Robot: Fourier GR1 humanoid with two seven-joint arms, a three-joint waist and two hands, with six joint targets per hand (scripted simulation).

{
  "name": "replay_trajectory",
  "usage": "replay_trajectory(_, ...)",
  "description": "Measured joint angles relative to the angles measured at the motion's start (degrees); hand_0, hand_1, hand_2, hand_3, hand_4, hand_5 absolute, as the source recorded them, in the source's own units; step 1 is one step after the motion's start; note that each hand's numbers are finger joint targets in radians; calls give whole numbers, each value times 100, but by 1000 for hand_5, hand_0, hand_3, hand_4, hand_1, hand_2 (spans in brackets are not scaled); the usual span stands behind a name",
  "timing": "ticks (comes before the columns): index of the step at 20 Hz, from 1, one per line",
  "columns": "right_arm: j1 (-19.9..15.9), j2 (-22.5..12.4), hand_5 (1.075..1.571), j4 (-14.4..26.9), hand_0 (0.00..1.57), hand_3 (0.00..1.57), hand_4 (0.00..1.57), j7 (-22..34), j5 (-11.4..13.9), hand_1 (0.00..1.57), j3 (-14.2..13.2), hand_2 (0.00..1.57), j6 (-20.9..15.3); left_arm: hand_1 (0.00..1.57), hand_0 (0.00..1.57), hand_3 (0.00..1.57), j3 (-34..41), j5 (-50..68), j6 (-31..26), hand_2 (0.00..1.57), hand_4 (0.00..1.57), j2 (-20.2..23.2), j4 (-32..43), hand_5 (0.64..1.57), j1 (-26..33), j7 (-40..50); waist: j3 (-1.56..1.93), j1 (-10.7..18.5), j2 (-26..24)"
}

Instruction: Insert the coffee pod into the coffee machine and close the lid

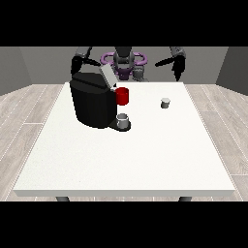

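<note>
Coffee pod [165, 102]: small, pale grey, upright on the white table [126, 160], right of centre in the front view, standing alone with bare tabletop all round. Well apart from the coffee machine [92, 102], which sits on the left half of the table. Machine body black and bulky, lid [107, 75] grey and tilted up, open. Red part [123, 96] on the machine's front at its right side, and below it a small grey cup [124, 121] on the machine's dark base tray. Nothing between pod and machine but open table; cup and red part on the side of the machine facing the pod.

Behind the far edge of the table, robot torso [124, 60] with purple rings at the hips. Hand at the view's right [177, 65] raised above the far table edge, arm bent inward at the elbow, black fingers hanging downward and looking relaxed, holding nothing; well apart from the pod, up and back from it. Hand at the view's left [77, 64] also raised, just behind and above the machine's top left corner, partly merging with the dark machine body; fingers there too dark to read, so cannot tell whether spread or curled. Neither hand touching pod, lid or cup.
</note>
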Motion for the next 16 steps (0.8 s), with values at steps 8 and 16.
replay_trajectory(8,-396,149,1571,-169,0,0,0,60,360,0,313,0,-201,0,0,0,227,-468,-310,0,0,663,1104,1571,-991,132,-6,-501,534)
replay_trajectory(16,-744,246,1571,-37,0,0,0,238,411,0,386,0,-404,0,0,0,123,-1138,-332,0,0,862,2307,1571,-1587,-370,-8,-543,938)
